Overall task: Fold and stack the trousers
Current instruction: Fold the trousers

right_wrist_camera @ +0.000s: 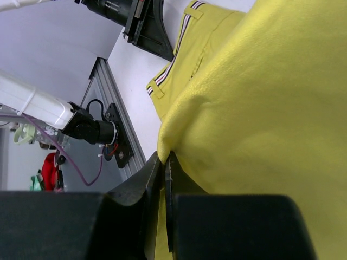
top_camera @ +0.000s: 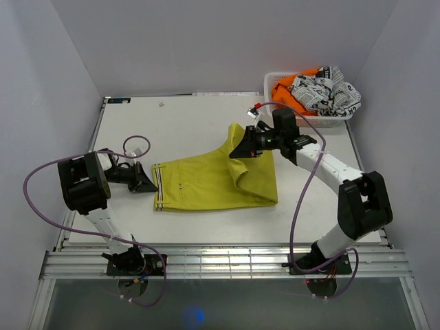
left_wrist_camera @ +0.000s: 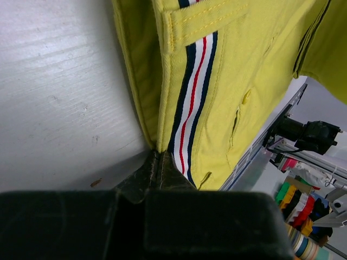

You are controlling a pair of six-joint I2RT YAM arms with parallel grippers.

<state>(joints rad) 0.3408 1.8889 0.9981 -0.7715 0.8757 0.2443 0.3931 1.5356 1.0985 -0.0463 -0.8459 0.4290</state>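
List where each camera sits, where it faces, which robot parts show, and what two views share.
Top: above and behind the arms, facing down at the table; both arms show, left gripper and right gripper on the trousers.
Left wrist: on the left arm, facing along its shut fingers at the striped waistband.
Right wrist: on the right arm, facing along its shut fingers at a pinched fold.
Shared: both wrist views show the waistband and left gripper.
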